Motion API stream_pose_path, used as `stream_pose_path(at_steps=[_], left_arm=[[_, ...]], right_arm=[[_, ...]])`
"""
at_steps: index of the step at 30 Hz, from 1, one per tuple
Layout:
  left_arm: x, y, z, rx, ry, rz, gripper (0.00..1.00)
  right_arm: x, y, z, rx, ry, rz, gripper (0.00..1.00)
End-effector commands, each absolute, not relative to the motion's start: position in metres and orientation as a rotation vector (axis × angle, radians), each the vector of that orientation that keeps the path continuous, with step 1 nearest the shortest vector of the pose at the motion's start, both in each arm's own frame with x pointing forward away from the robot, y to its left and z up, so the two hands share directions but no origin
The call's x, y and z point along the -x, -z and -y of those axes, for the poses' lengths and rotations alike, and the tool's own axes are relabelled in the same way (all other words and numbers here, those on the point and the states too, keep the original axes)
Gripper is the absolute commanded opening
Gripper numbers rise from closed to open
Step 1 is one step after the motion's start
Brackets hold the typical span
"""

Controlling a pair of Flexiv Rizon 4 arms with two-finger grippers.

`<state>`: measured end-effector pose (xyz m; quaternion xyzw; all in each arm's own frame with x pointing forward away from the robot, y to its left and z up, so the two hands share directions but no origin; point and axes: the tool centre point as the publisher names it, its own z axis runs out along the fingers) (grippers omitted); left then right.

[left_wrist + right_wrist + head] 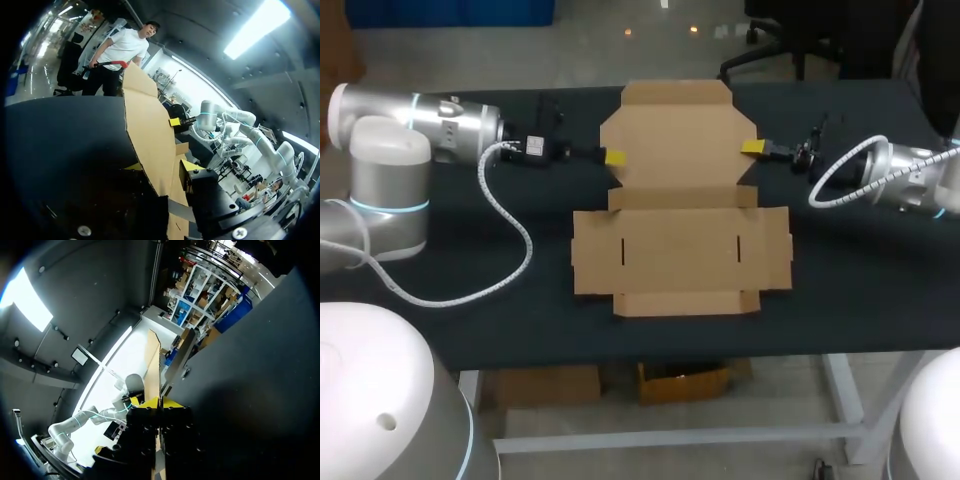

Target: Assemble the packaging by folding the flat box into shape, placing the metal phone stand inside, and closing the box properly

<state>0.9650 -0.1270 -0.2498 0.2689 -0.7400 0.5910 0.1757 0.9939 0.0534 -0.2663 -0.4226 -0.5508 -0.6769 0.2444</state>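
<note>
- the cardboard box (680, 250) is unfolded in the middle of the dark table (470, 320), front half lying flat
- its back panel (675, 135) looks tilted up off the table, and both wrist views show it standing on edge
- left gripper (614, 157) is at the panel's left edge; in its own wrist view the cardboard (150, 130) runs between the yellow tips, not yet pinched, the fingers still part open
- right gripper (753, 148) is at the opposite edge, fingers nearly together and clamped on the thin cardboard edge (152, 360)
- both arms come in low over the table from the sides
</note>
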Motion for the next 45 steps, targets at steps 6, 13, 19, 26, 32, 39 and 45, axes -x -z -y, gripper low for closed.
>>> stream_pose_path(at_steps=[6,13,19,26,32,39,45], left_arm=[[-0.966,0.251,0.138,-0.753,-1.689,2.096,0.36],[-0.965,0.246,0.146,-0.734,-1.696,2.098,0.32],[-0.965,0.245,0.152,-0.726,-1.699,2.103,0.33],[-0.966,0.246,0.159,-0.730,-1.695,2.109,0.33],[-0.966,0.245,0.164,-0.719,-1.697,2.110,0.31],[-0.966,0.243,0.167,-0.710,-1.704,2.109,0.29],[-0.966,0.243,0.168,-0.708,-1.707,2.109,0.23]], right_arm=[[-0.995,0.266,-0.056,1.131,1.855,1.503,0.00],[-0.995,0.264,-0.059,1.121,1.858,1.505,0.00],[-0.995,0.262,-0.061,1.113,1.858,1.511,0.00],[-0.995,0.261,-0.064,1.104,1.854,1.514,0.00],[-0.995,0.260,-0.066,1.095,1.857,1.514,0.00],[-0.995,0.258,-0.067,1.089,1.860,1.516,0.00],[-0.995,0.258,-0.067,1.085,1.862,1.516,0.00]])
